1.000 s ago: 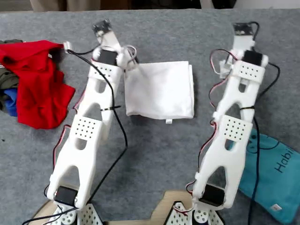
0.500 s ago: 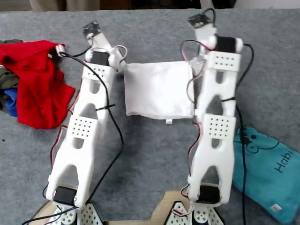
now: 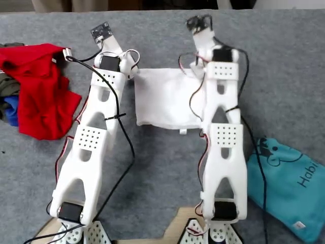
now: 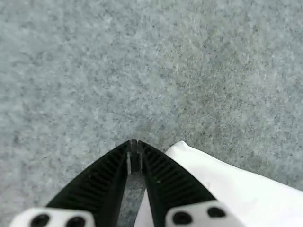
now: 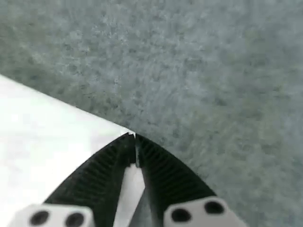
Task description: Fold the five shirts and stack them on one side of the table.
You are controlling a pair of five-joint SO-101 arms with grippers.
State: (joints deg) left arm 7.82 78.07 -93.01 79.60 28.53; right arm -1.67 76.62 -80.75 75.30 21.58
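Now left gripper [image 4: 134, 143] and right gripper [image 5: 132, 137], both closed, at far corners of white shirt [image 3: 165, 99].

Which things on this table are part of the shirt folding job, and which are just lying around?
Job: white shirt, left gripper, right gripper.
Lying about: red shirt, blue cloth, teal cloth, wooden base, grey table cover.

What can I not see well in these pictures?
White shirt: high view, the right arm covers its right side.
Teal cloth: high view, cut off by the right edge.
Dark clothes: high view, mostly under the red shirt and cut by the left edge; their number is unclear.
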